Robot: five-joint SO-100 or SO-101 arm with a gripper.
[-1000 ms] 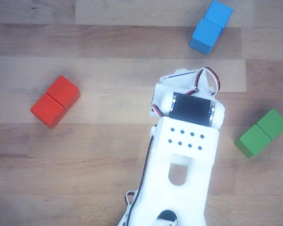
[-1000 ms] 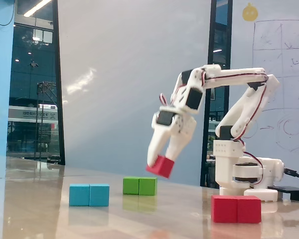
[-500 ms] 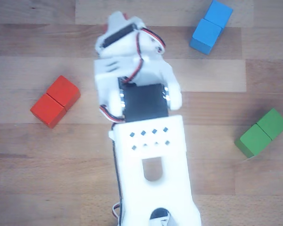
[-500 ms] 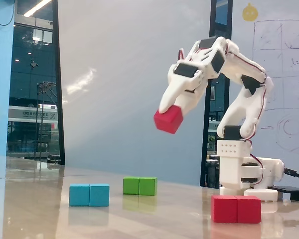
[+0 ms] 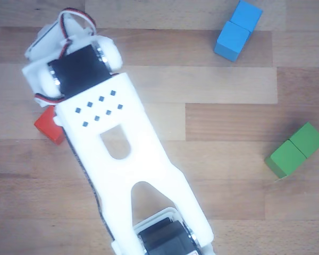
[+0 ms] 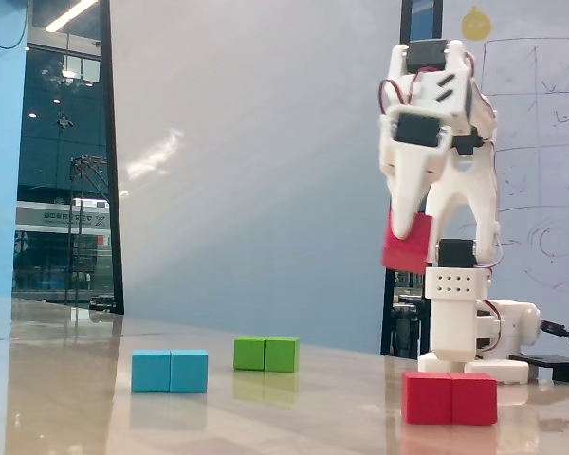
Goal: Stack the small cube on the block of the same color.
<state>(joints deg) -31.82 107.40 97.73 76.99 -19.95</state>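
A pale wooden surface [image 5: 228, 85] of long planks runs underfoot, glossy enough in the fixed view to catch reflections. Behind it stands a broad grey wall panel [image 6: 256, 142] with a soft smear of glare. To its left, dark glass [image 6: 66, 161] mirrors ceiling lights; to the right, a whiteboard [image 6: 541, 142] bears faint sketches.
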